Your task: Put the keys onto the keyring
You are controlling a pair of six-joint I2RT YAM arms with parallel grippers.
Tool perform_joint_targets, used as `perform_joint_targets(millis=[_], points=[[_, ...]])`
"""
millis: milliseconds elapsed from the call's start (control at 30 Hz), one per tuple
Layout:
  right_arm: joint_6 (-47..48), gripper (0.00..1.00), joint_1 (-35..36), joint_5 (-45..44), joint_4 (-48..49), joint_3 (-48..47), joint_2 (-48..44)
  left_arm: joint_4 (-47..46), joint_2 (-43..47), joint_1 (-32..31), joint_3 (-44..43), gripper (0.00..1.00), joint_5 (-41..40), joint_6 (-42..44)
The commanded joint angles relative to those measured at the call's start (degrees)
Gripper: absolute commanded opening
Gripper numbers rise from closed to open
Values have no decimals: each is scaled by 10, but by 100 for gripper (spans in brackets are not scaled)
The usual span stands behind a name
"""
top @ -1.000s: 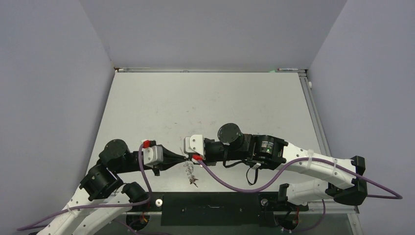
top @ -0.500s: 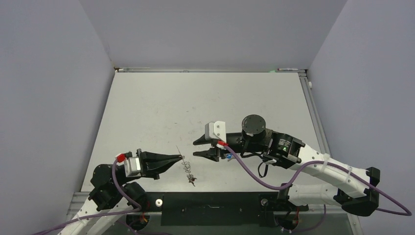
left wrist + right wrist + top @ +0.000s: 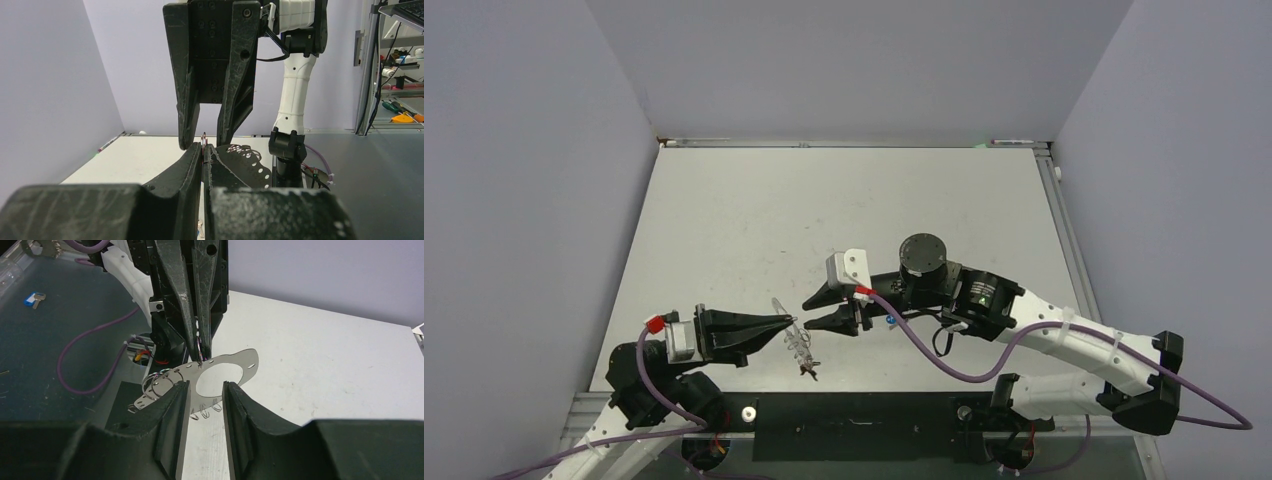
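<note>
Closed in again on the left gripper [image 3: 791, 322] with the right gripper [image 3: 808, 313], jaws apart. Holding the keyring [image 3: 239, 360] just ahead of it, clamped by a split ring [image 3: 199, 354] in the left. Keep that steady and close squarely on the plate.

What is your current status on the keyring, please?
Left claw shut on keyring's split ring. Right claw open, empty, facing it. Blue key on table under right arm. Nothing blocking.
</note>
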State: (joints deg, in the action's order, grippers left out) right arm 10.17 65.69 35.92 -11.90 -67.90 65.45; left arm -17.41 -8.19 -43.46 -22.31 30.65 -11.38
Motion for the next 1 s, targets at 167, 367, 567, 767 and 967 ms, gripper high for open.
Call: perform_joint_targets(millis=[167,367,567,767,967], points=[[-2,34,2,29,27,-37,28,-29,-2,1,-8,0,2,0],[2,38,3,28,21,-48,32,-7,-3,3,-13,0,4,14],[8,37,3,22,9,-61,31,4,-2,4,-16,0,3,21],[7,35,4,25,11,-59,43,-11,-3,8,-13,0,4,12],[7,30,4,21,15,-57,50,-14,-4,8,-12,0,9,10]])
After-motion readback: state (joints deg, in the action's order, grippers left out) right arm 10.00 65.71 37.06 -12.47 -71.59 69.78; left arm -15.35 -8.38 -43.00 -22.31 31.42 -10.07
